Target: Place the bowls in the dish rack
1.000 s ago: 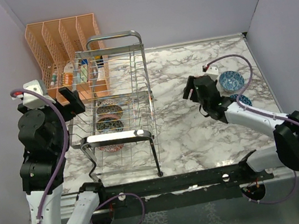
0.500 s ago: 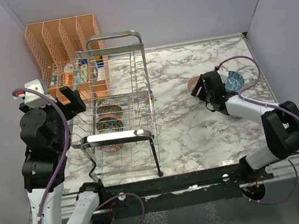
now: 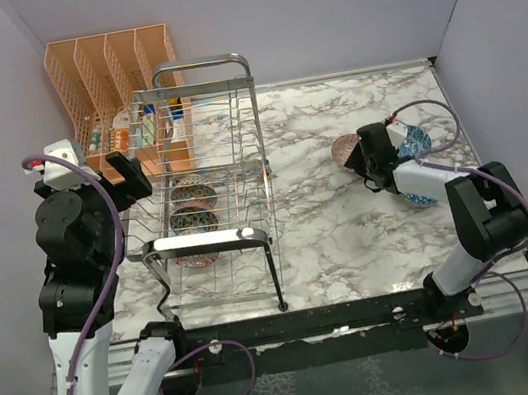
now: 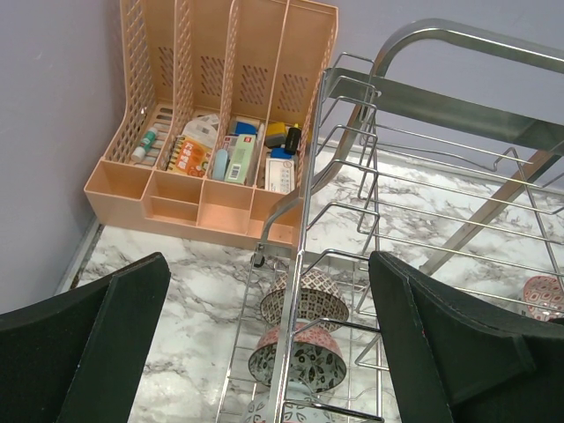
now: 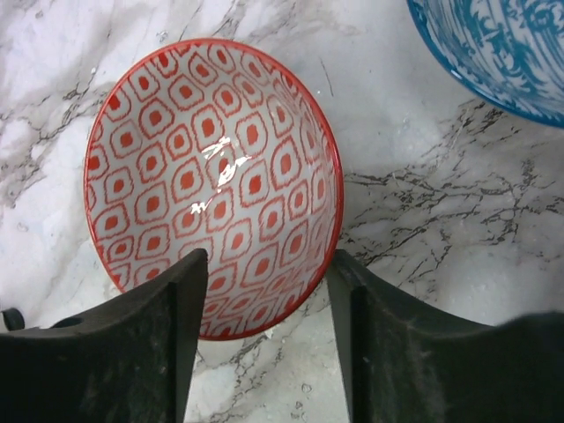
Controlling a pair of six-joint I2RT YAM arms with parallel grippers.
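A pink-red patterned bowl (image 5: 211, 176) sits upright on the marble at the right (image 3: 343, 150). My right gripper (image 5: 264, 300) is down over its near rim (image 3: 358, 155), open, with one finger inside the bowl and the other just outside. A blue bowl (image 5: 493, 44) stands just beyond it (image 3: 416, 141). The chrome dish rack (image 3: 200, 66) at the left holds three bowls on edge in a row: a grey-beige one (image 4: 304, 300), a black-and-white one (image 4: 300, 361) and a pale one (image 4: 264, 410). My left gripper (image 4: 266, 264) hangs open above the rack's left side (image 3: 129, 179), holding nothing.
An orange plastic organizer (image 3: 111, 71) with small items stands behind the rack, against the back wall. Walls close in the table at the left, back and right. The rack's tall handle bars (image 4: 458, 44) rise near my left gripper.
My right arm swung in and dropped onto the pink-red bowl, and its jaws narrowed around the rim. The left arm stayed still.
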